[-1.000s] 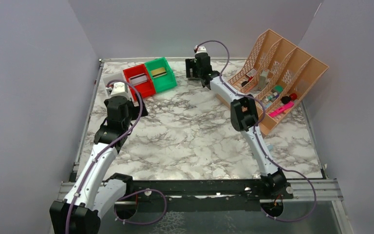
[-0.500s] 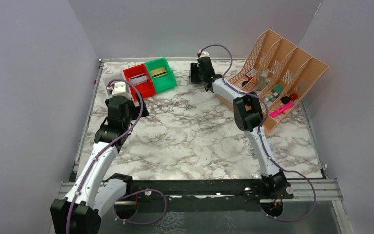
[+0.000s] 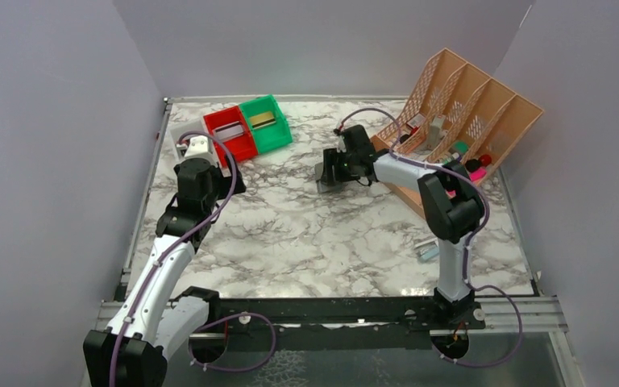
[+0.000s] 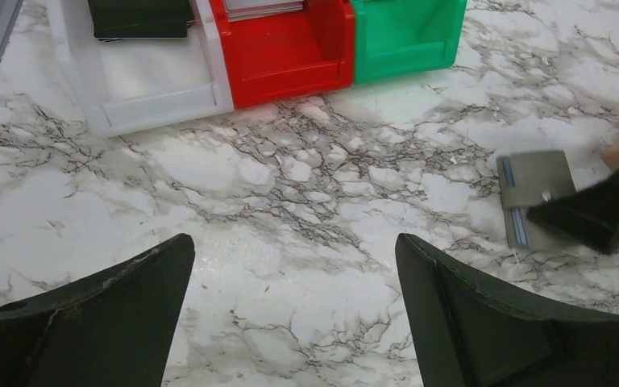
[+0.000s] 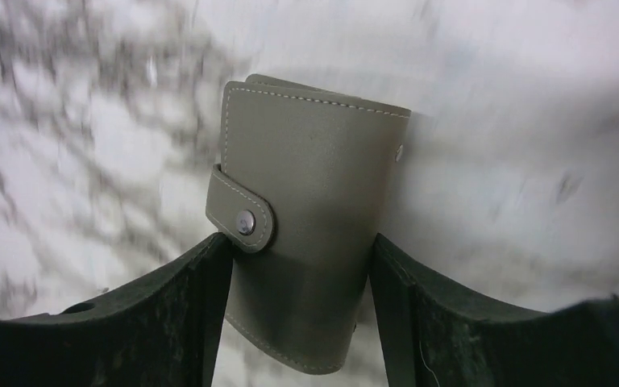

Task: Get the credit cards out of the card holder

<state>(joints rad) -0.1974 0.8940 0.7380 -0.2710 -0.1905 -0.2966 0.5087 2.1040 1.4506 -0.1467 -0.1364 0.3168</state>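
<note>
A lab-style robot booth — plain grey walls [image 3: 48,145] boxing a marble-patterned table [image 3: 306,234] with coloured bins [image 3: 276,137].

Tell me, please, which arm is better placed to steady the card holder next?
Right: the right claw grips the snapped-shut card holder on both sides; the left claw hangs open, apart, near the bins.

The top view looks down from behind on the whole table [image 3: 306,234]. The left wrist view looks low across it, the right wrist view closely onto the card holder [image 5: 306,234], common to all.
</note>
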